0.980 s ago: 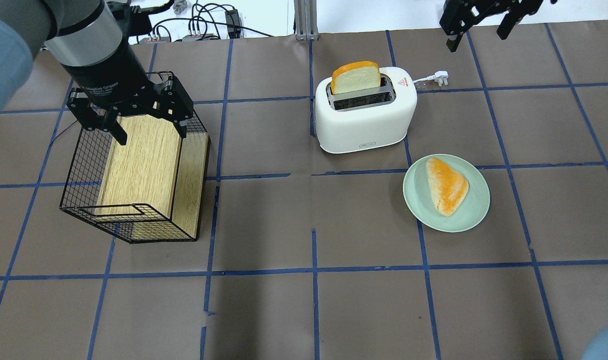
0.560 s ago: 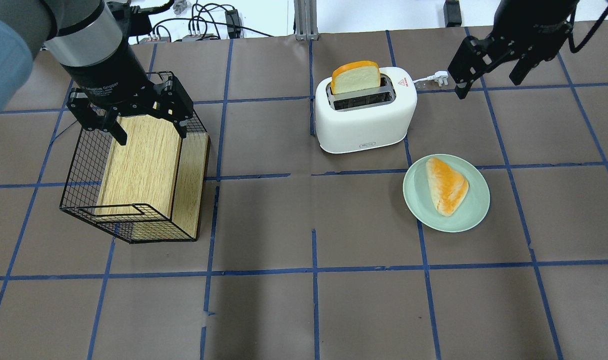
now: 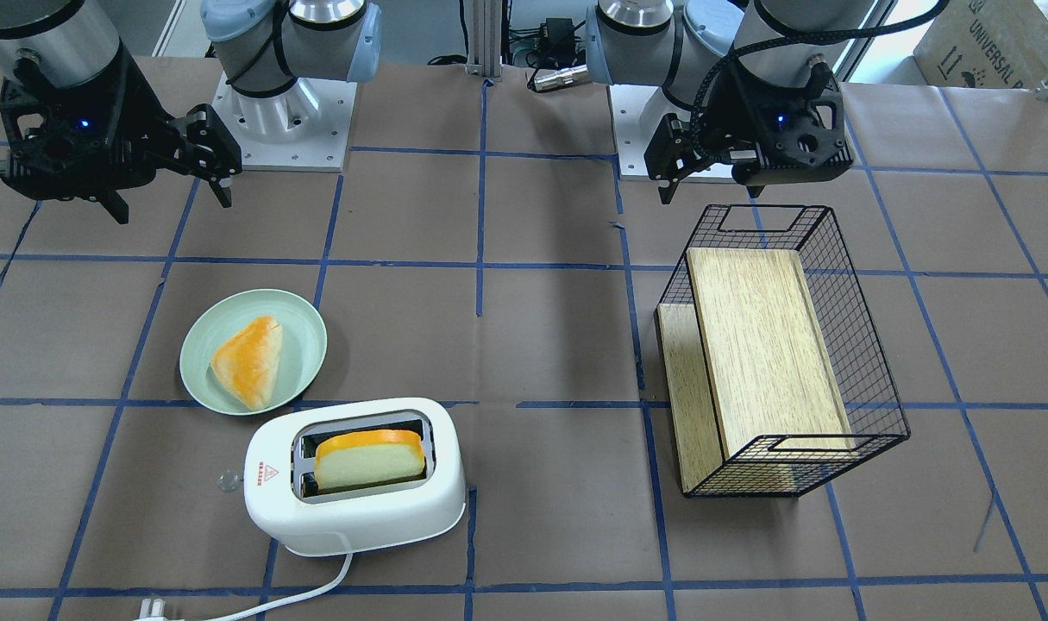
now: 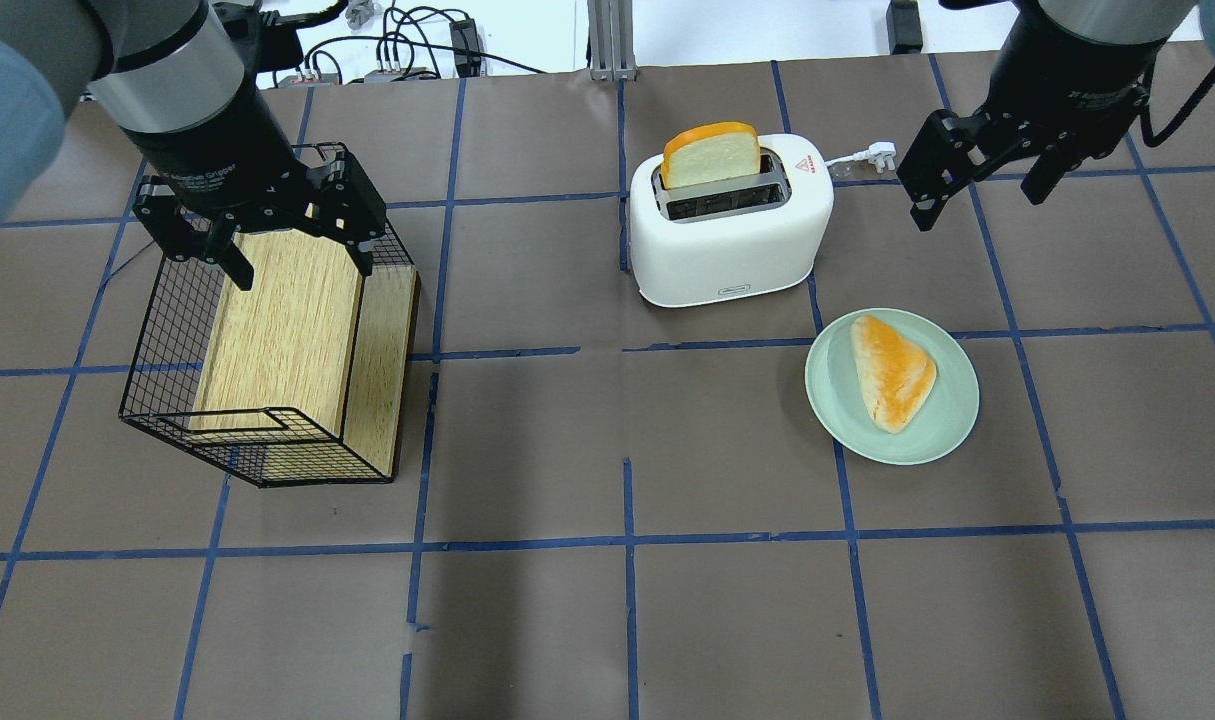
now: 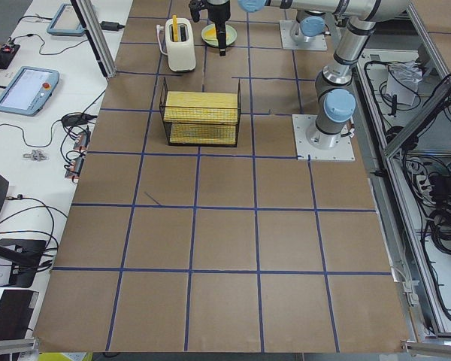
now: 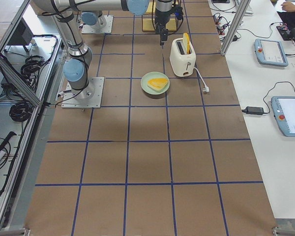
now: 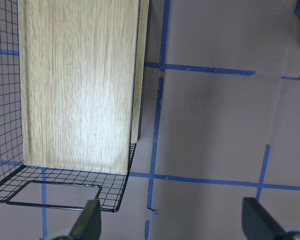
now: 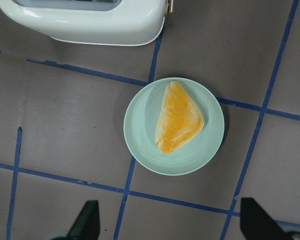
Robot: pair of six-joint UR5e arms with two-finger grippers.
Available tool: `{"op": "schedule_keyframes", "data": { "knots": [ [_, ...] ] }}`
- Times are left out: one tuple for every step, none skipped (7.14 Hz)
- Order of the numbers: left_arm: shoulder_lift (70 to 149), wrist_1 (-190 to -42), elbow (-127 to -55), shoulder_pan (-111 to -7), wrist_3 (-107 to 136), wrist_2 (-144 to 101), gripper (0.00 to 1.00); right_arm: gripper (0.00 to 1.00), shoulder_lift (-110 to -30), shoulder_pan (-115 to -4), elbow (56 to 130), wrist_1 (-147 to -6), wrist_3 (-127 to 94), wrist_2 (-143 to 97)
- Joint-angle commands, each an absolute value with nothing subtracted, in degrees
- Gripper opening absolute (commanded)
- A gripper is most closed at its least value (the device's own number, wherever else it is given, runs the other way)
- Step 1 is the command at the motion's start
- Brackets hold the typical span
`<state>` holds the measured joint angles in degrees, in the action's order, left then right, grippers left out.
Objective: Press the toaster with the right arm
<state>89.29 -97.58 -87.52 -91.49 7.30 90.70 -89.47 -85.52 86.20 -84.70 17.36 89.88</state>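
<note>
The white toaster (image 4: 732,240) stands at the far middle of the table, with a slice of bread (image 4: 712,155) upright in its far slot. It also shows in the front view (image 3: 355,509) and at the top of the right wrist view (image 8: 90,20). My right gripper (image 4: 977,195) is open and empty, hovering to the right of the toaster and apart from it, near the plug (image 4: 879,155). In the front view this gripper (image 3: 170,203) is at the upper left. My left gripper (image 4: 302,265) is open and empty above the wire basket (image 4: 167,330).
A pale green plate (image 4: 952,425) with a triangular bread piece (image 4: 892,370) lies just right of and nearer than the toaster. The black wire basket holds a wooden board (image 4: 287,320) at the left. The toaster's white cord (image 3: 316,586) trails off its right end.
My right gripper has come down from the far table edge towards me and now hangs beside the toaster's right end. The left arm, toaster and plate have not moved.
</note>
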Motion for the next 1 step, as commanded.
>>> {"op": "schedule_keyframes", "data": {
  "knots": [
    [89.2, -97.6, -87.5, -91.5, 7.3, 90.7, 1.00, 0.99, -88.5, -85.4, 85.4, -84.6, 17.3, 89.7]
  ]
}}
